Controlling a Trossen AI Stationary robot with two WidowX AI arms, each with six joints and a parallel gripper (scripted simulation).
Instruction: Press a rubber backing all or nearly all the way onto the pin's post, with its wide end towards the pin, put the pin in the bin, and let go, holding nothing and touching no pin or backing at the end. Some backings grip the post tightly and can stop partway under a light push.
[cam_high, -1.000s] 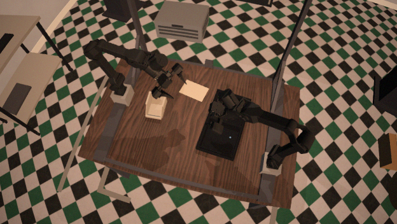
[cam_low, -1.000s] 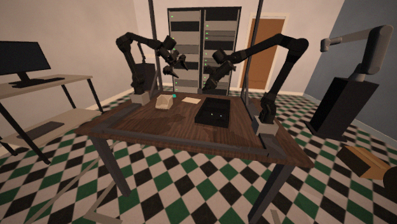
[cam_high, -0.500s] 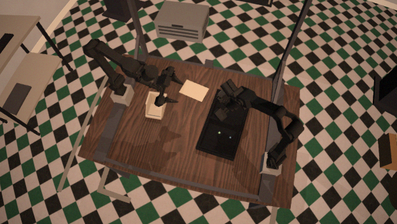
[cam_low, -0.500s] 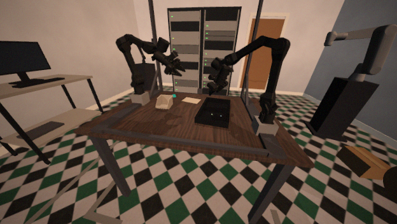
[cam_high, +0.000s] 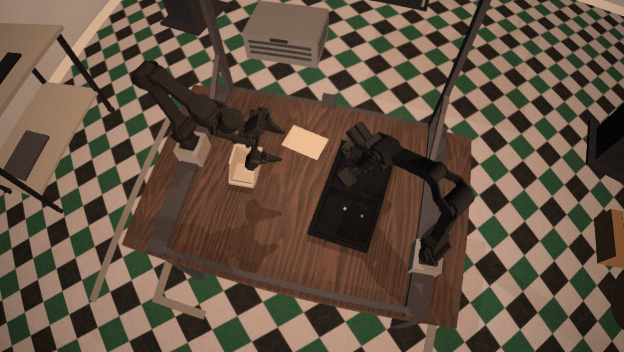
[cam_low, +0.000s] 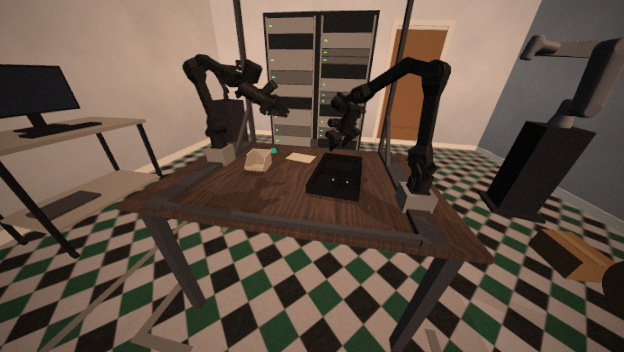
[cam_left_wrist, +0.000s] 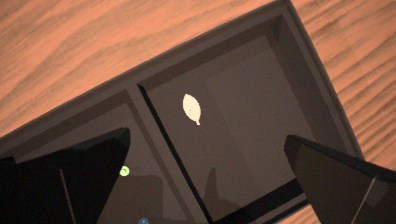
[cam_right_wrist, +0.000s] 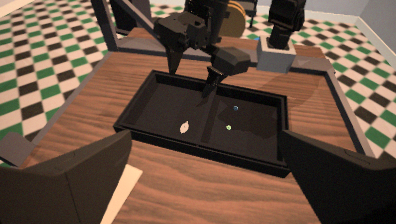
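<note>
Pin: a pale, leaf-shaped pin (cam_left_wrist: 192, 108) (cam_right_wrist: 184, 127) lay in one compartment of the black rectangular two-part tray (cam_high: 338, 243) (cam_low: 332, 194) (cam_left_wrist: 200, 44) (cam_right_wrist: 205, 155). Both wrist views showed it; the top view had that compartment largely covered by the left arm, and the pin could not be made out in the exterior view.
Backings: a small round light-green piece (cam_high: 344, 208) (cam_low: 333, 179) (cam_left_wrist: 124, 171) (cam_right_wrist: 228, 127) and a small blue one (cam_high: 362, 216) (cam_low: 347, 182) (cam_left_wrist: 144, 221) (cam_right_wrist: 235, 108) sat apart from each other across the divider from the pin. The left wrist view cut the blue one at its lower edge; the right wrist view showed it whole. Neither was on the pin.
Left hand: the left hand (cam_high: 352, 162) (cam_low: 342, 142) (cam_left_wrist: 209, 139) (cam_right_wrist: 186, 85) was released, its fingers spread above the tray, holding nothing.
Right hand: the right hand (cam_high: 281, 145) (cam_low: 284, 112) (cam_right_wrist: 206, 137) was likewise released and holding nothing. The top view set it partly over the bin; the exterior view showed it raised well above the bench.
Bin: a cream open-topped box (cam_high: 242, 184) (cam_low: 250, 161) stood on the brown wooden bench (cam_high: 280, 210) (cam_low: 225, 192) (cam_left_wrist: 75, 60) (cam_right_wrist: 170, 185), apart from the tray and outside both wrist views.
Card: a flat cream rectangle (cam_high: 305, 142) (cam_low: 300, 158) (cam_right_wrist: 122, 192) lay between bin and tray, absent from the left wrist view.
</note>
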